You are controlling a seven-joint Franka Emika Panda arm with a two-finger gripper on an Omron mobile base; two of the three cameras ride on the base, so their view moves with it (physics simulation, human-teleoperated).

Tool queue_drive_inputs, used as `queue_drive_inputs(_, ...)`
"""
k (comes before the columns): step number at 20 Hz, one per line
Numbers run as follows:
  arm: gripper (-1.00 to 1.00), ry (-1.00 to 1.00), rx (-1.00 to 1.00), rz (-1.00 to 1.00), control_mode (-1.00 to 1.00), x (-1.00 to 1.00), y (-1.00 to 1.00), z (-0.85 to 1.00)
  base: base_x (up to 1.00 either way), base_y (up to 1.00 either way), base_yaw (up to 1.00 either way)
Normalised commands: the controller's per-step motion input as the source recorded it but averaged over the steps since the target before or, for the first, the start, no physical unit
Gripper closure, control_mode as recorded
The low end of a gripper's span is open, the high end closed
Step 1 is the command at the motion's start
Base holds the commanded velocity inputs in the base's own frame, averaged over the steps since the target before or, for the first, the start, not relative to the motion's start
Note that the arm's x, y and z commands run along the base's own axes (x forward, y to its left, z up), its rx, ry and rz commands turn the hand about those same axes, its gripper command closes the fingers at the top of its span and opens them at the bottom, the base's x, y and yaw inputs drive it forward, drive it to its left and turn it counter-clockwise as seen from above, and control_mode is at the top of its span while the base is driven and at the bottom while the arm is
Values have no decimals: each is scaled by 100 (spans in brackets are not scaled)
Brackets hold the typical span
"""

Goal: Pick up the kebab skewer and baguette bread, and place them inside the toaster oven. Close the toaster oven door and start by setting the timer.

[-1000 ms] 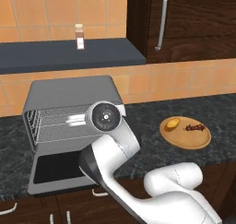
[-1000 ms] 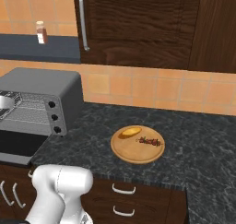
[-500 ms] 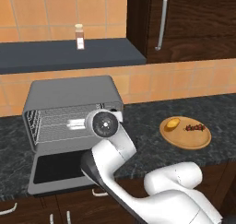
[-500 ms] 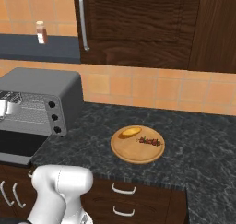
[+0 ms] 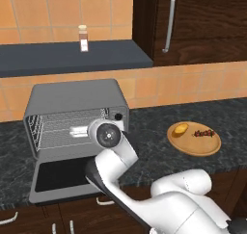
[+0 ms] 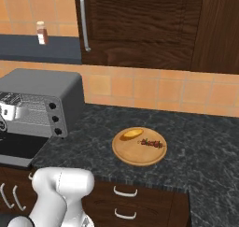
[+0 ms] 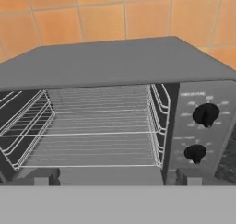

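Toaster oven (image 7: 115,61) boxy grey metal, wire rack (image 7: 92,131), round wooden board (image 6: 139,146)

The toaster oven (image 5: 77,103) is sitting at the left of the counter (image 5: 149,132) against the tiled wall; the toaster oven door (image 5: 65,177) is lying dropped open in front of it; the wire rack (image 7: 97,126) is sitting inside, with the knobs (image 7: 205,113) to its right; the round board (image 5: 194,138) is lying well to the right, the baguette bread (image 5: 180,129) resting on its left part and the kebab skewer (image 5: 204,133) on its right; a small bottle (image 5: 83,38) is standing on the shelf (image 5: 72,57) above the oven.
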Motion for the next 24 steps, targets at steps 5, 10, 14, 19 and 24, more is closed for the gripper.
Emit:
queue_drive_inputs(5,-100,-1,0,0,-100,53,6,-2,0,0,0)
queue_drive_inputs(10,-100,0,0,0,-100,54,10,-7,0,0,0)
queue_drive_inputs(14,-100,3,0,0,-100,11,12,-16,0,0,0)
queue_drive_inputs(19,-100,2,0,0,-100,17,10,-12,0,0,0)
queue_drive_inputs(24,-100,0,0,0,-100,43,5,0,0,0,0)
